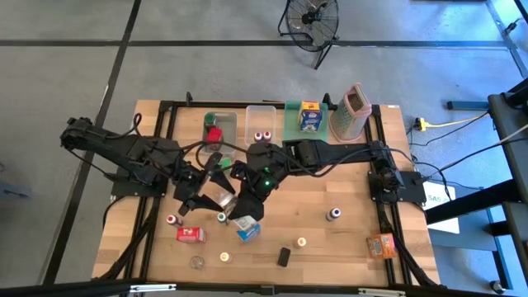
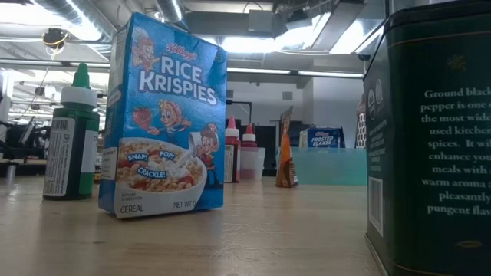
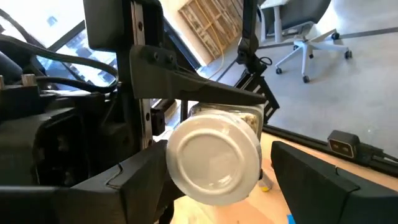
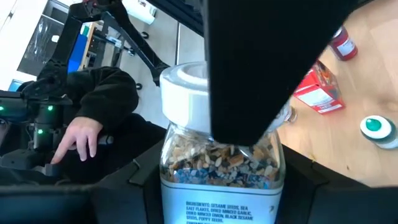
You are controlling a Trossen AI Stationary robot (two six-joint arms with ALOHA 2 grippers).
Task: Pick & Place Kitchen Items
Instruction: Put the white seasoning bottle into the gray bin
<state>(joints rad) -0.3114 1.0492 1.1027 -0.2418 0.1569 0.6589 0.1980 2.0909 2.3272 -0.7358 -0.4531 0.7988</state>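
A clear seasoning jar (image 4: 217, 158) with a white lid (image 3: 211, 158) hangs above the middle of the table, where my two arms meet (image 1: 219, 200). My right gripper (image 4: 221, 183) is shut on its glass body. My left gripper (image 3: 217, 183) faces the lid end-on and is open. Its fingers stand on either side of the lid, with a clear gap at one finger (image 3: 311, 177). On the table below lie a blue Rice Krispies box (image 1: 247, 231), a red box (image 1: 191, 235) and small bottles (image 1: 172, 220). Neither gripper shows in the low view. My right gripper pinches the jar's glass body (image 4: 177, 180) between its two fingers (image 4: 118, 193), at the labelled part below the lid. The jar is lifted clear of the table, its lid end pointing away toward my left gripper. My left gripper: whether one finger (image 3: 134, 180) touches the lid's rim, I cannot tell.
Two clear bins (image 1: 262, 124), a green tray (image 1: 290, 124) with a box, and the grater (image 1: 355, 111) line the far edge. More items are scattered near the front: a black tin (image 1: 284, 256) and an orange box (image 1: 381, 245). A person's hand (image 4: 81, 140) shows beyond the table.
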